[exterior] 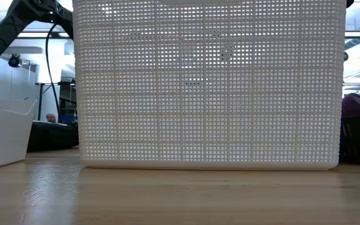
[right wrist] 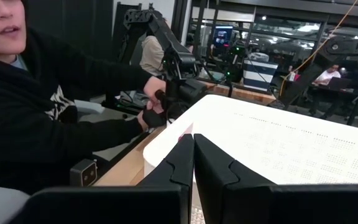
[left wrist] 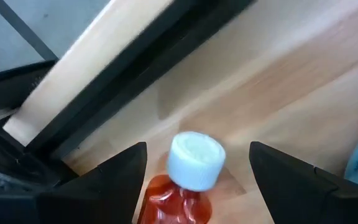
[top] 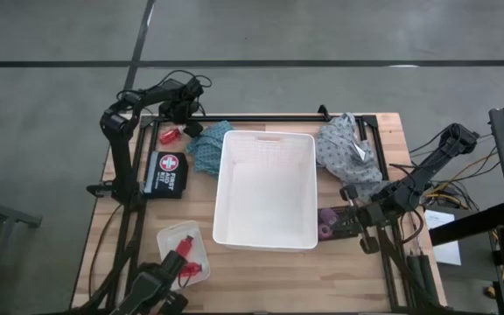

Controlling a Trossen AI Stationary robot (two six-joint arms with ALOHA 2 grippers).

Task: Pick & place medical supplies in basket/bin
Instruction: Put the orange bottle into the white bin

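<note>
A small red bottle with a white cap [left wrist: 194, 163] lies on its side on the wood near the table's far left corner [top: 169, 135]. My left gripper [left wrist: 194, 186] is open just above it, one finger on either side, with gaps showing. Beside it the teal cloth [top: 205, 150] lies against the big white basket [top: 265, 229]. The grey cloth [top: 348, 149] lies bunched at the basket's far right. Purple rolls [top: 326, 219] sit by its near right corner. My right gripper [right wrist: 192, 155] is shut and hovers near them [top: 349, 194], holding nothing.
A black first-aid pouch [top: 166, 172] lies left of the basket. The small translucent tray [top: 182, 249] with red bottles in it sits near the left front. A black frame rail [left wrist: 142, 56] runs close behind the bottle. A person [right wrist: 36, 93] stands beyond the table's near side.
</note>
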